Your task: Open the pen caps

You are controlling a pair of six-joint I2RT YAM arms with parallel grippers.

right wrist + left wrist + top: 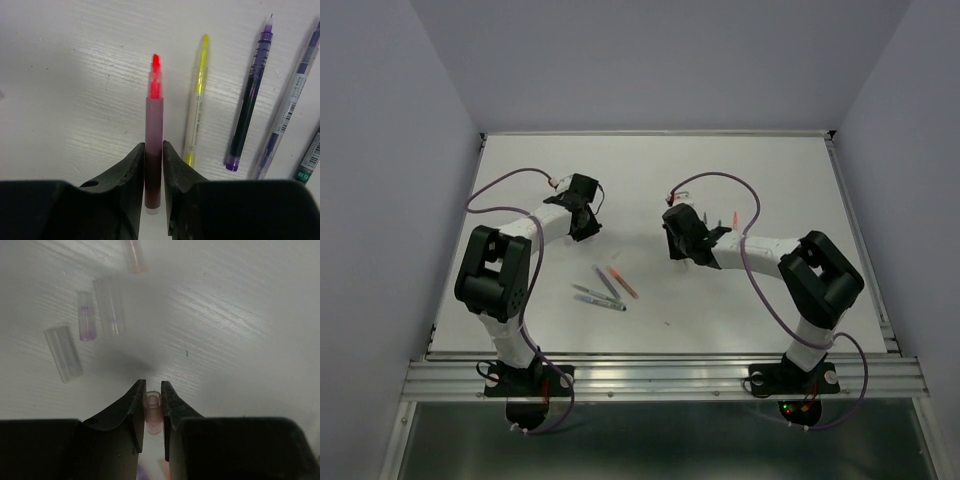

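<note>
Nearest the arm bases, on the white table [770, 180]: a small cluster of pens [605, 291], greyish barrels plus one orange-red, lying flat and well apart from both arms.

Further in, on the left: left gripper [152, 390] clenched on a pink cap [152, 412]. Translucent, held lengthwise between the fingertips, hollow end facing away from the wrist. Beyond it, loose on the surface:
- a clear cap [63, 354]
- then a purple-tinted cap [86, 316], just beside a longer clear cap [110, 305]
- farthest, cut off by the view's top edge, a pinkish cap [135, 255]

Further in, on the right: right gripper [154, 150] grasping a red pen [154, 120], jaws pressed to both sides of the dark red barrel near its back end. Cap off; bright red tip bare, pointing away from the wrist. Beyond, flat on the table and roughly parallel:
- a yellow pen [197, 105] just beside the red one, tip bare
- then a purple pen [250, 100] with a fine bare tip
- a blue-purple pen [292, 100] with a barcode label
- at the right edge, a sliver of a green-labelled pen [310, 160], too cropped to tell more
</note>
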